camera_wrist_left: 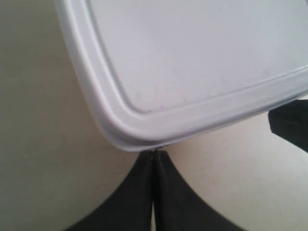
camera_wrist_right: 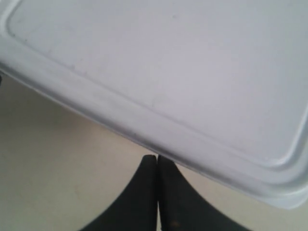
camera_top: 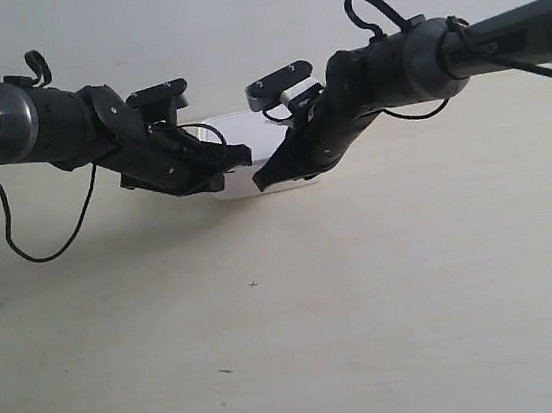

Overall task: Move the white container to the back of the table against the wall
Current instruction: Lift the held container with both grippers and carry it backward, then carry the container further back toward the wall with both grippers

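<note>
Scene: pale cream wood-grain table (camera_top: 418, 300), plain grey-white wall (camera_top: 233, 20) behind. On it, shallow white lidded plastic container (camera_top: 239, 135) sits far back, nr wall. Both left gripper (camera_wrist_left: 153, 154) & right gripper (camera_wrist_right: 157, 158) closed tight, empty, tips at rim. Risk: uneven push could skew box, or tips slip over lid.

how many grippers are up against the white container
2. The left gripper, shut, has its tips at a rounded corner of the white container; the right gripper, shut, meets a straight edge. No others in view.
</note>
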{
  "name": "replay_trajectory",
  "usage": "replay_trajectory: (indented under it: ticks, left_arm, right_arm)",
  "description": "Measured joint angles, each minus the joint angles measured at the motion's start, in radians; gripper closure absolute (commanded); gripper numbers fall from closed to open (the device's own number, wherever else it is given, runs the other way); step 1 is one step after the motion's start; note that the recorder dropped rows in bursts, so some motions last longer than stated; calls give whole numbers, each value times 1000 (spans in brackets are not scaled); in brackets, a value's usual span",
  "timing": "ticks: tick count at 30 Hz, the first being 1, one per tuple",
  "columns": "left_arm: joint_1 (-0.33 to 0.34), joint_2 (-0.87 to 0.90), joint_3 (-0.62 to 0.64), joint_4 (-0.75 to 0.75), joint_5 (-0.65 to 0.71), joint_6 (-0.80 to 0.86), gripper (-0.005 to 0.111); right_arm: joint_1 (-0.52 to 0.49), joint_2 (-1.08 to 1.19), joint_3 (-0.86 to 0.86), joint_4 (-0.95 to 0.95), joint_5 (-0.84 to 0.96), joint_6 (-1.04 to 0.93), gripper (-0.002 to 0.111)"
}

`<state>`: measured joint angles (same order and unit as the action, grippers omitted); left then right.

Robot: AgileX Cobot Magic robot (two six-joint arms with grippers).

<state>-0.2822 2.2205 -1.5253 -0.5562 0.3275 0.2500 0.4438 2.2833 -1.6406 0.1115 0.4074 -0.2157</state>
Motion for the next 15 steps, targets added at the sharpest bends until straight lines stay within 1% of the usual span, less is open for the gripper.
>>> replay_trajectory:
  ticks: [4, 8, 15]
  left_arm:
    - [0, 7, -2, 0, -7, 0, 107]
    - [14, 21, -6, -1, -18, 0, 107]
    - [46, 72, -85, -20, 16, 1, 107]
  right_arm:
    - [-1, 39, -50, -28, 22, 0, 108]
    - [-4, 62, -81, -36, 31, 0, 108]
    - [-8, 81, -106, -47, 37, 0, 108]
